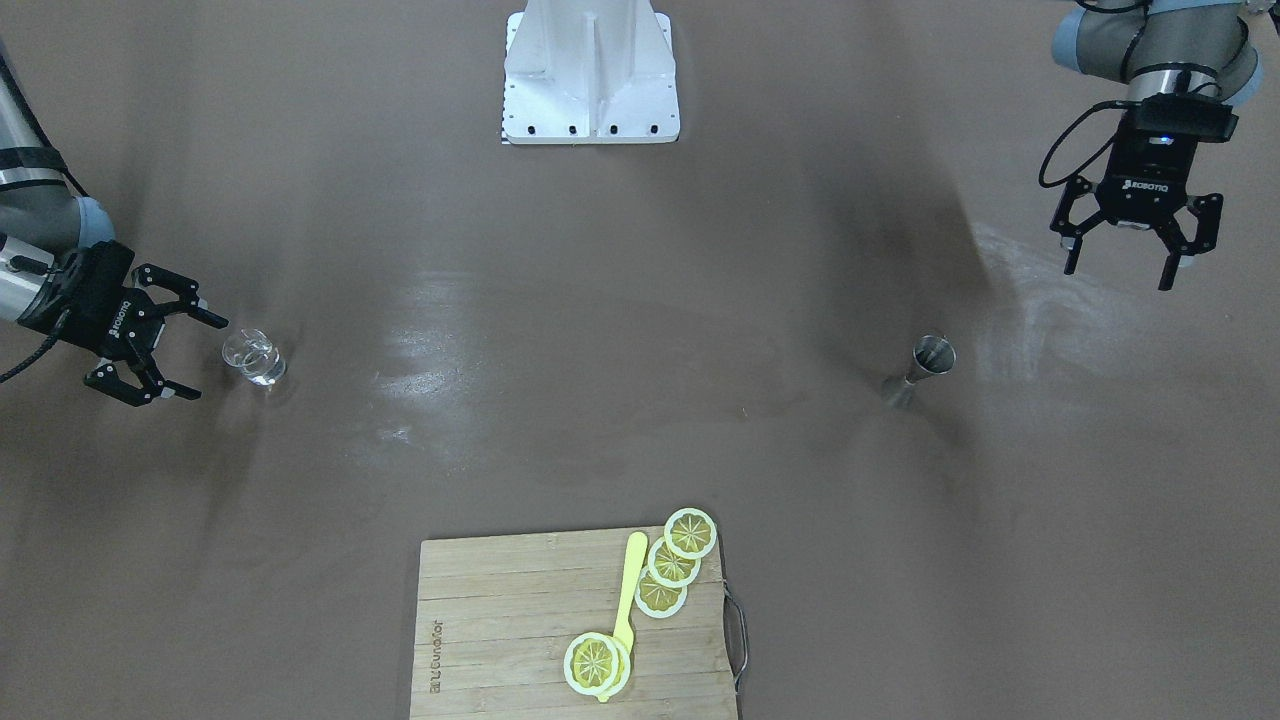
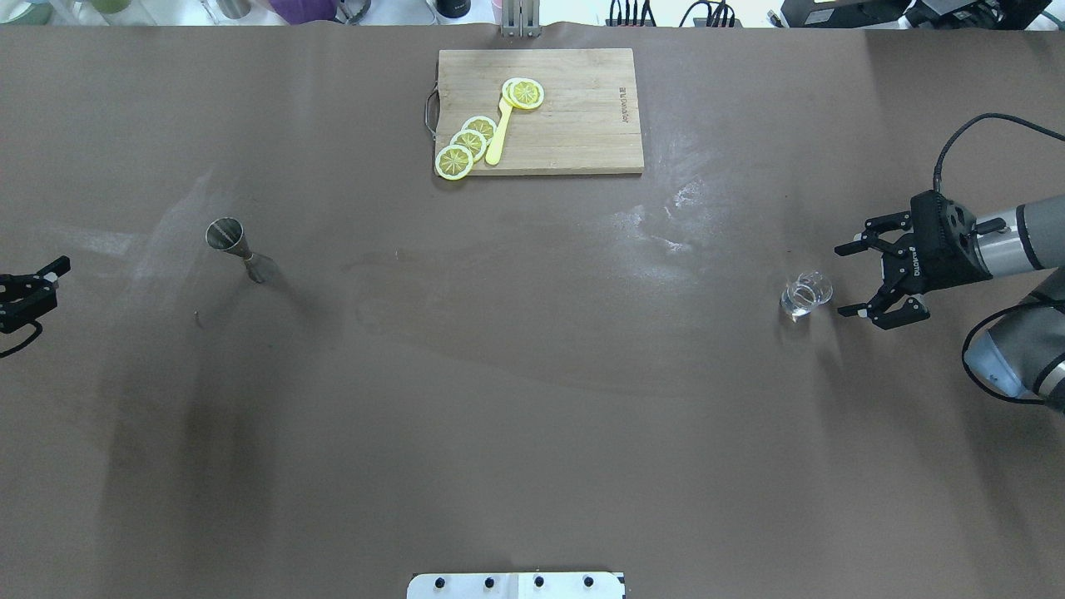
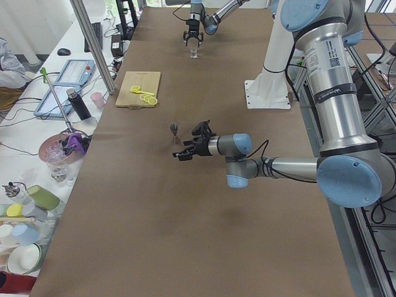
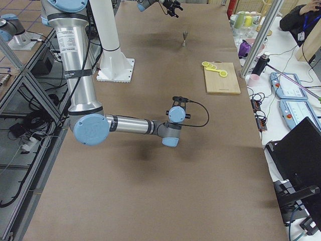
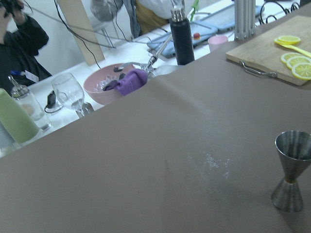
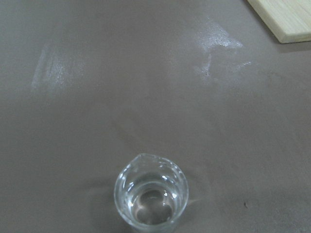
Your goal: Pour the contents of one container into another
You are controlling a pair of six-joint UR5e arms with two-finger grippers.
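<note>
Front-facing view: my right gripper [image 1: 208,359] is spread wide and holds nothing. Its fingers point sideways at the small glass beaker [image 1: 255,358], just beside it with a gap between. My left gripper [image 1: 1117,275] is spread just as wide and is also empty, well apart from the steel jigger [image 1: 925,368]. The jigger stands upright on the brown table [image 1: 600,400]. A wooden cutting board [image 1: 500,620] near the table's operator edge carries lemon slices [image 1: 673,562] and a yellow utensil [image 1: 630,590]. The white robot base [image 1: 590,75] sits opposite.

Overhead view: the beaker is on my right side and the jigger on my left. Only the left gripper's fingertips show, at the frame edge.

Left side view: my left forearm runs low and level over the table, with its wrist turned toward the jigger.

Right side view: my right forearm lies level too, reaching out across the table.

Left wrist view: the jigger is at lower right. Past the table edge I see a pink bowl [image 5: 109,85], a black bottle [image 5: 181,36] and a wine glass [image 5: 68,92].

Right wrist view: the beaker sits bottom centre with clear liquid inside.
</note>
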